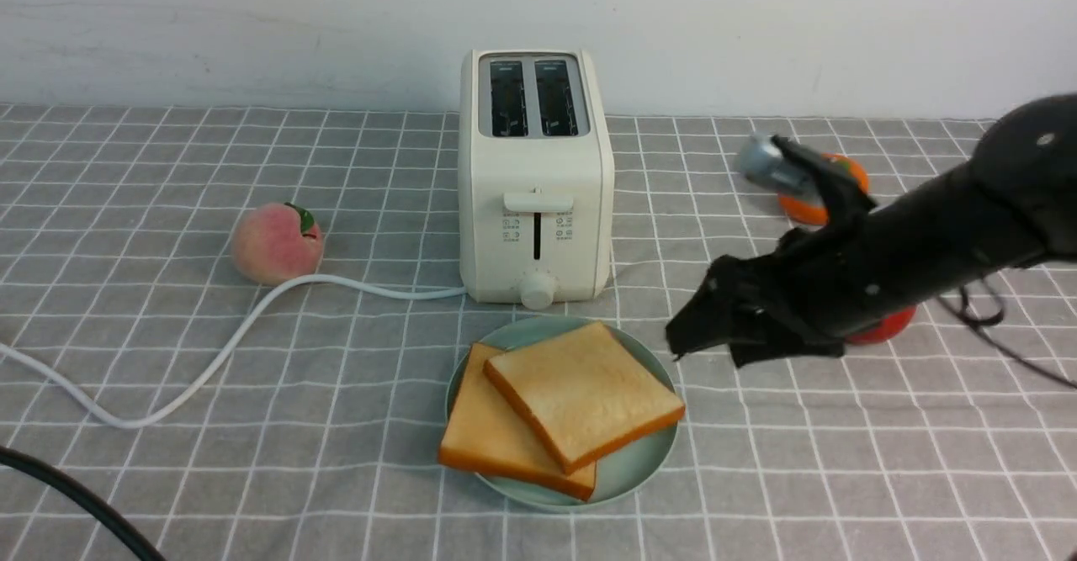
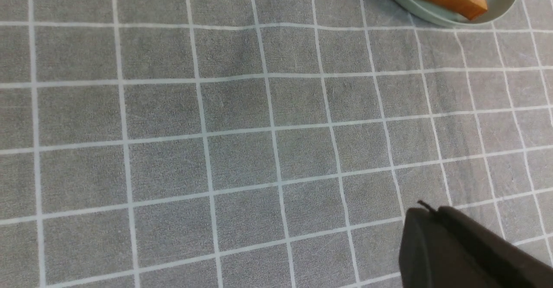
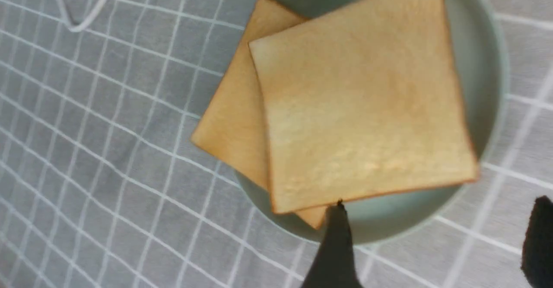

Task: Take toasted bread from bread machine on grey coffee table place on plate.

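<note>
Golden toasted bread (image 1: 580, 393) overlaps on the plate (image 1: 629, 467); right fingers (image 3: 335, 245) apart.

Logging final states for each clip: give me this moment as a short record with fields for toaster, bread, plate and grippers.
bread machine: upright on the grey coffee table, both slots empty
toasted bread: two slices, overlapping, on the plate
plate: in front of the bread machine
right gripper: open, empty, right of the plate
left gripper: only partly in view, closed, empty
task: looks done
</note>
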`<state>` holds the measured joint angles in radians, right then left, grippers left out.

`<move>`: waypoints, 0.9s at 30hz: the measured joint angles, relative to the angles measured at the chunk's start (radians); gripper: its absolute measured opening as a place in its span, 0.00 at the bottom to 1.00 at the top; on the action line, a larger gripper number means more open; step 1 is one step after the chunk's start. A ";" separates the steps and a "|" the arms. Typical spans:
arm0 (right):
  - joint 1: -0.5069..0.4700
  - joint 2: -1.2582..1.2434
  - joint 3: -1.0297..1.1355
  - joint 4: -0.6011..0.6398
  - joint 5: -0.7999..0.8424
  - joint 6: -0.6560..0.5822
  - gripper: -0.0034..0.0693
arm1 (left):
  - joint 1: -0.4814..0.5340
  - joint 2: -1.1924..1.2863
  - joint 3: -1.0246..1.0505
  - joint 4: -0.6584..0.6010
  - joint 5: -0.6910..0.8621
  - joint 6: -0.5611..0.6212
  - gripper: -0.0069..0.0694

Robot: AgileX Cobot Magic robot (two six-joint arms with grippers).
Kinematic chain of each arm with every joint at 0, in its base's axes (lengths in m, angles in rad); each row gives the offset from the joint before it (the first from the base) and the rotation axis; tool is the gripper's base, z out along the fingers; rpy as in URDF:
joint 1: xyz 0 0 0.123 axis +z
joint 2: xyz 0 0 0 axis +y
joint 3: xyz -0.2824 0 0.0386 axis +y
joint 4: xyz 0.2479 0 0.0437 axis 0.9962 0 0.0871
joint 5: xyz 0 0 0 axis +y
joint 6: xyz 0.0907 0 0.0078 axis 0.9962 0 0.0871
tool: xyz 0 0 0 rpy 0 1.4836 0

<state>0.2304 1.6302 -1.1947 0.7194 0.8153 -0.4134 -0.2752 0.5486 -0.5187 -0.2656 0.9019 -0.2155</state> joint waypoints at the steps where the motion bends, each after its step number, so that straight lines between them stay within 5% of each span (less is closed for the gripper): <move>1: 0.000 -0.008 0.001 -0.015 0.000 0.000 0.78 | 0.000 0.000 0.000 0.000 0.000 0.000 0.07; 5: 0.000 -0.186 -0.003 -0.313 0.029 0.215 0.76 | 0.000 0.000 0.000 0.000 0.000 0.000 0.07; 11: -0.003 -0.333 -0.004 -0.494 0.053 0.349 0.69 | 0.000 0.000 0.000 0.001 -0.013 0.000 0.07; 14: -0.005 -0.388 -0.004 -0.565 0.077 0.363 0.58 | 0.000 0.000 0.000 0.001 -0.023 0.000 0.07; 19: -0.005 -0.608 -0.004 -0.680 0.101 0.407 0.08 | 0.000 0.000 0.000 0.001 -0.031 0.000 0.07; 27: -0.005 -1.046 0.123 -0.742 0.048 0.566 0.03 | 0.000 0.000 0.000 -0.030 -0.124 0.000 0.07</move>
<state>0.2259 0.5843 -1.0722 -0.0226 0.8630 0.1526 -0.2752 0.5486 -0.5187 -0.2957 0.7776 -0.2155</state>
